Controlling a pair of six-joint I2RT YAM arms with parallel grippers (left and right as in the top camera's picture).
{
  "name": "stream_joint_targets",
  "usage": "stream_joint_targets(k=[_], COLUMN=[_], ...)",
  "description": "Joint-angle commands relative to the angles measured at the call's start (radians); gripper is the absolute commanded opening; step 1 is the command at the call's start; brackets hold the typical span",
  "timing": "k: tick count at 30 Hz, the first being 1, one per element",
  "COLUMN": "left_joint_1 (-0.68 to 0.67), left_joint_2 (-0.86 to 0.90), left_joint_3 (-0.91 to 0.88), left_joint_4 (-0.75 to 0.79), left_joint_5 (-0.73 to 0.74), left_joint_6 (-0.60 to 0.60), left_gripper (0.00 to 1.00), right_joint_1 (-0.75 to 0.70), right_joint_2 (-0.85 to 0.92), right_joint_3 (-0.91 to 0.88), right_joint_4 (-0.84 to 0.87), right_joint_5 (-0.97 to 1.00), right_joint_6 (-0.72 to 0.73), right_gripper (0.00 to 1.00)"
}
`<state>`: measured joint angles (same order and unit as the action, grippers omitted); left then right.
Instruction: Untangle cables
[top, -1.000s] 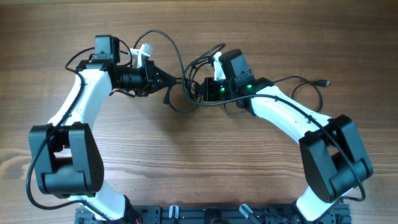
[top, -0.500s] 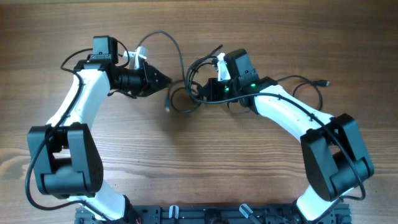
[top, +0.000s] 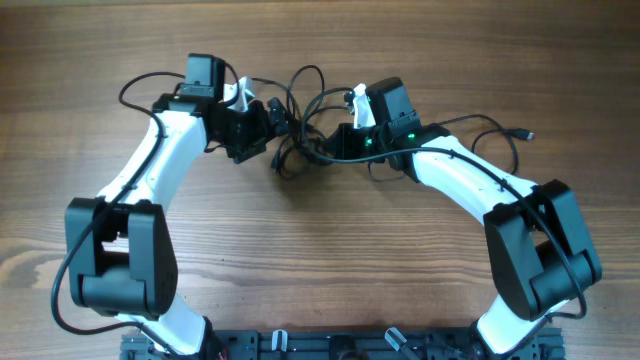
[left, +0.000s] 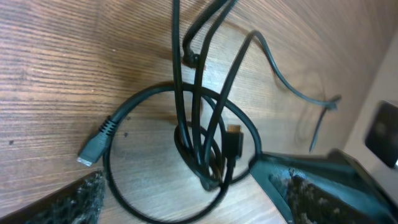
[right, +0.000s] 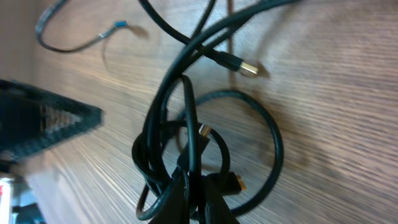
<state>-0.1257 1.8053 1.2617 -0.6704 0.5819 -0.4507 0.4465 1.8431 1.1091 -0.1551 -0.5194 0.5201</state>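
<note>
**Status.** The cables lie in one knot on the counter, toward 12 o'clock from its middle in the overhead view. My right fingers are clamped on a single strand at the 3 o'clock side of the knot. My left fingers stand wide apart at the 9 o'clock side, straddling the knot and gripping nothing. In the left wrist view, several strands run between them, crossing over a flat loop.

**Procedure, as I judge it:**
1. Use the right grip as the anchor and hold it firm.
2. Select one strand only. The grey-tipped plug at the 9 o'clock end of the loop lies free on the wood and is the best candidate.
3. Lower the left fingers so that one passes on each side of that strand, clear of the crossing bundle, then close.
4. Pull toward 9 o'clock, low and slow, feeding the plug back through the loop rather than against it.

**Caution.** Closing on the whole bundle would likely tighten the knot. The gold-tipped plug could snag on a crossing strand. I cannot tell which cable it belongs to.
</note>
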Motion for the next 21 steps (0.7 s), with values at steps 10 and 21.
stream_joint_targets(k=[10, 21], left_joint_1=[-0.036, -0.081], left_joint_2=[0.023, 0.113], left_joint_3=[0.018, 0.018], left_joint_4=[0.037, 0.133], left_joint_5=[-0.097, -0.074], left_joint_6=[-0.187, -0.194], left_gripper=[0.83, 0.85], right_joint_1=[-0.122, -0.127], right_joint_2=[0.019, 0.019], right_joint_3=[-0.003, -0.003], right_joint_4=[0.140, 0.277], right_joint_5=[-0.532, -0.716], right_joint_6=[0.137, 0.146], right_gripper=[0.04, 0.04])
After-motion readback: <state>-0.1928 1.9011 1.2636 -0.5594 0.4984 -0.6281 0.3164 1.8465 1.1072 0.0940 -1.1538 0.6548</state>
